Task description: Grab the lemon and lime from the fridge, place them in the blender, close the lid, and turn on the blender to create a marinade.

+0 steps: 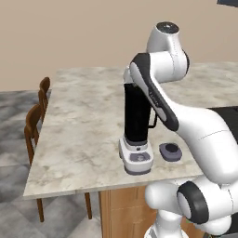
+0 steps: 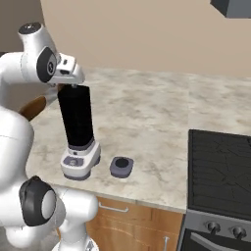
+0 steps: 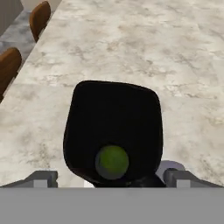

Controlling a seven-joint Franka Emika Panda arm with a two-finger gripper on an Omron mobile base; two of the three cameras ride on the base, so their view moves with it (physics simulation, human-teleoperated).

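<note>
The blender [image 1: 136, 122] [image 2: 77, 128], a tall black jar on a pale grey base, stands near the counter's front edge. Its jar [image 3: 113, 131] has no cap on it, and the lime [image 3: 112, 162], a small green ball, lies inside at the bottom. My gripper [image 3: 111, 178] [image 2: 68, 82] hovers just above the jar's mouth, open, with nothing between its fingers. The lid [image 1: 170, 151] [image 2: 121, 166] lies flat on the counter just right of the blender's base. The lemon and the fridge are out of view.
The marble counter [image 1: 83, 121] stretches far back and to both sides. Wooden chairs [image 1: 37, 116] [image 3: 39, 17] stand along its left edge. A black stove top [image 2: 220, 166] with knobs sits to the right of the lid.
</note>
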